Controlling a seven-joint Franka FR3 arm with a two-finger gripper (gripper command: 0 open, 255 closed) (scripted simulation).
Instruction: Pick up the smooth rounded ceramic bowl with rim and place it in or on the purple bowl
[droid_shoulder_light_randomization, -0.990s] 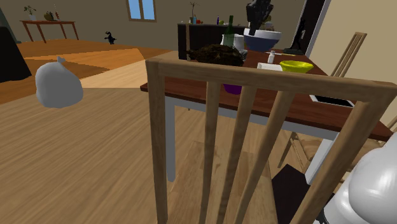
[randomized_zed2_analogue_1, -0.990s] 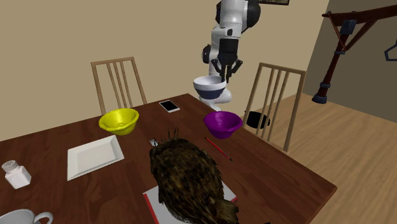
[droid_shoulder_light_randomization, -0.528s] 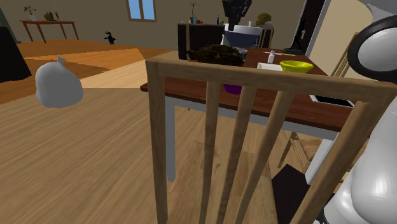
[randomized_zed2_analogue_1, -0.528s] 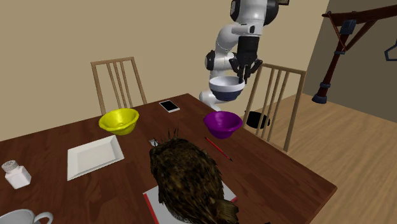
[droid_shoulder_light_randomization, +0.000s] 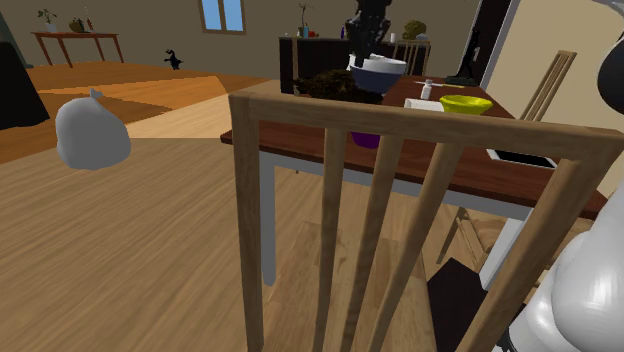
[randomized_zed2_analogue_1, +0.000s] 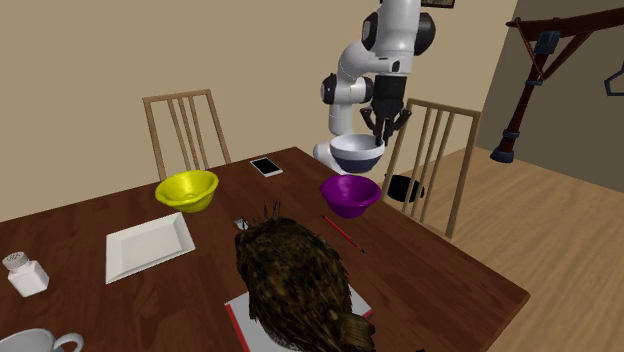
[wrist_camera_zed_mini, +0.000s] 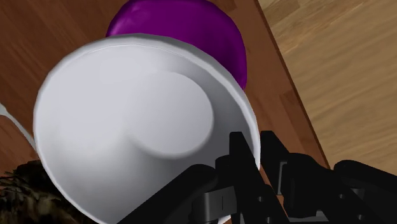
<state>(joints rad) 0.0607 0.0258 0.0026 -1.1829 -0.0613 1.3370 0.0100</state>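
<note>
My black gripper (randomized_zed2_analogue_1: 384, 124) is shut on the rim of a rounded bowl (randomized_zed2_analogue_1: 357, 153), white inside and dark blue outside. The bowl hangs in the air just above the purple bowl (randomized_zed2_analogue_1: 350, 194), which stands on the brown table (randomized_zed2_analogue_1: 440, 260). In the wrist view the white bowl (wrist_camera_zed_mini: 140, 121) covers most of the purple bowl (wrist_camera_zed_mini: 210, 32) beneath it, and the fingers (wrist_camera_zed_mini: 245, 156) clasp its rim from both sides. In the shoulder view the gripper (droid_shoulder_light_randomization: 366, 42) holds the bowl (droid_shoulder_light_randomization: 378, 73) above the table, behind a chair back; the purple bowl (droid_shoulder_light_randomization: 365, 139) peeks between the slats.
A yellow bowl (randomized_zed2_analogue_1: 187, 188), a white plate (randomized_zed2_analogue_1: 148, 243), a phone (randomized_zed2_analogue_1: 266, 166), a red pencil (randomized_zed2_analogue_1: 342, 233) and a brown feathered owl figure (randomized_zed2_analogue_1: 297, 285) lie on the table. Wooden chairs (randomized_zed2_analogue_1: 430, 150) stand at the table's far side; one chair back (droid_shoulder_light_randomization: 400, 200) fills the shoulder view.
The arm has carried the white and blue bowl down and toward the purple bowl; it now hangs lower, closer over it. The grip has stayed shut.
</note>
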